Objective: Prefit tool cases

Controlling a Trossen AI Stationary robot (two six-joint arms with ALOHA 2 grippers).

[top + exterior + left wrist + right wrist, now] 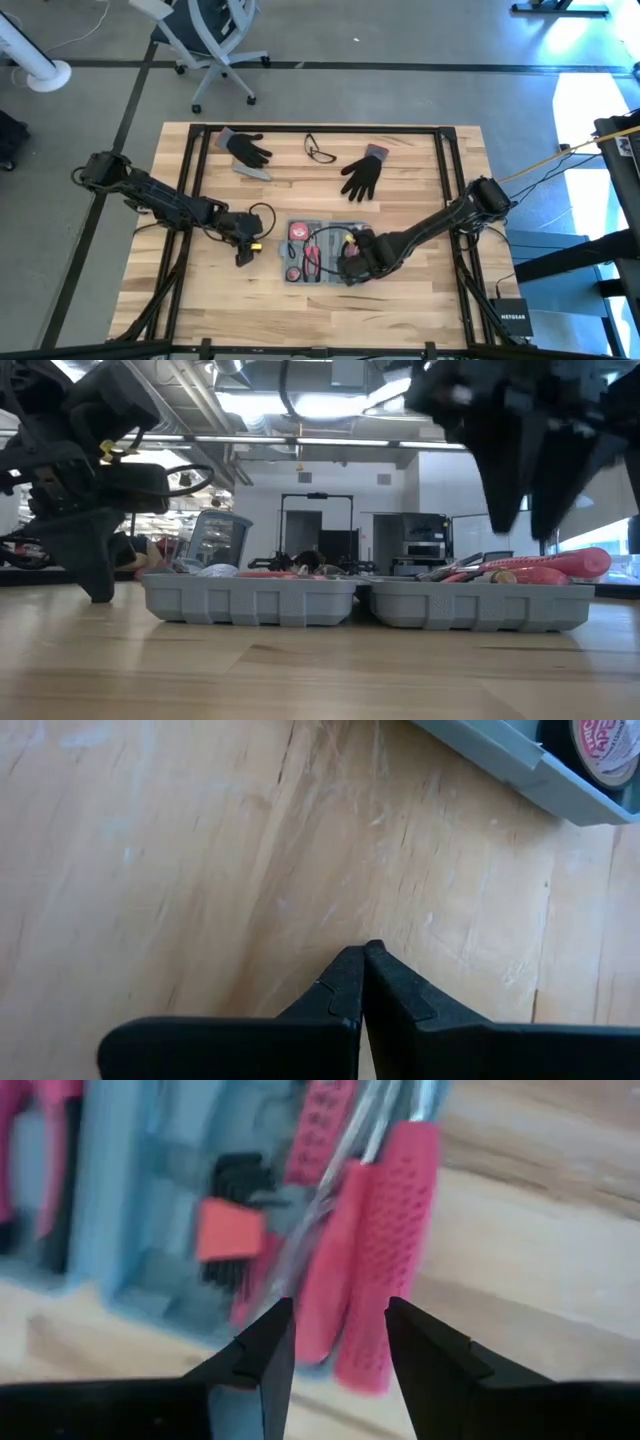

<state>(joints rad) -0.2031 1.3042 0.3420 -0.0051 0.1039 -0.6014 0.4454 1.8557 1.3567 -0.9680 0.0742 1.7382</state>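
The blue-grey tool case [312, 250] lies opened flat on the wooden table, its two halves [250, 602] side by side and holding pink-handled tools [385, 1240]. My right gripper [350, 268] hangs open above the case's near right part, pointing down. In the right wrist view the pink handles show in the gap between its fingers [340, 1345]. The low view shows the fingertips [520, 510] clear above the tools. My left gripper [243, 255] is shut, slanting down at the bare wood just left of the case [500, 755]. My left gripper's shut fingertips [365, 965] reach down close to the tabletop left of the case. Whether they touch the wood I cannot tell.
Two black gloves [248, 148] [363, 175], a pair of glasses [320, 150] and a small grey bar [253, 172] lie on the table's far half. A cable loop [262, 213] sits by my left wrist. Bare wood lies along the near edge.
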